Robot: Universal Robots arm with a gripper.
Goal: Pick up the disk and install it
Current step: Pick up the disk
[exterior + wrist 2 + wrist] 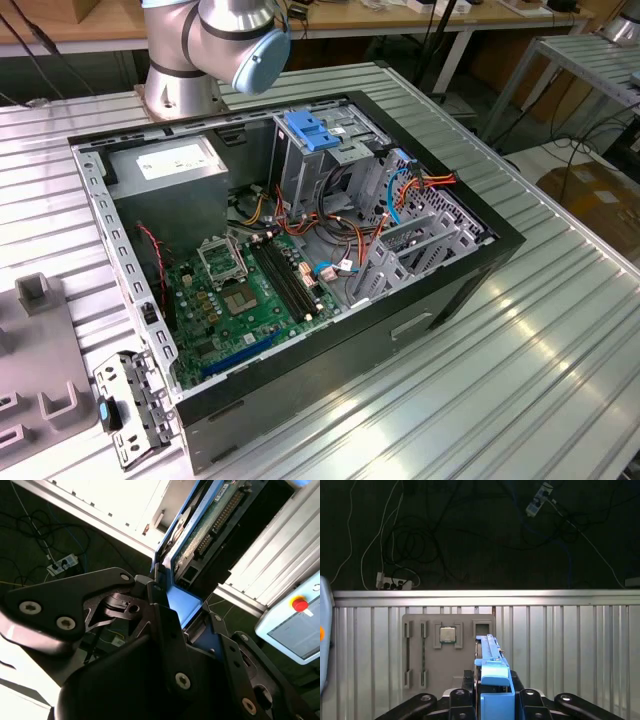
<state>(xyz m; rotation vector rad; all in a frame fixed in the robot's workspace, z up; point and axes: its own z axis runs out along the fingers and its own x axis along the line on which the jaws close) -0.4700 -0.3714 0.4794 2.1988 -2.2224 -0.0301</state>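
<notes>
Fingers (462,697) closed on the disk (492,677).
In the first wrist view it is held edge-on (blue rail toward the camera), with a grey tray (420,650) on the ribbed tabletop (570,640) beyond.

The jaws grip the disk (492,677), a grey plate (434,667) lying beyond.
</notes>
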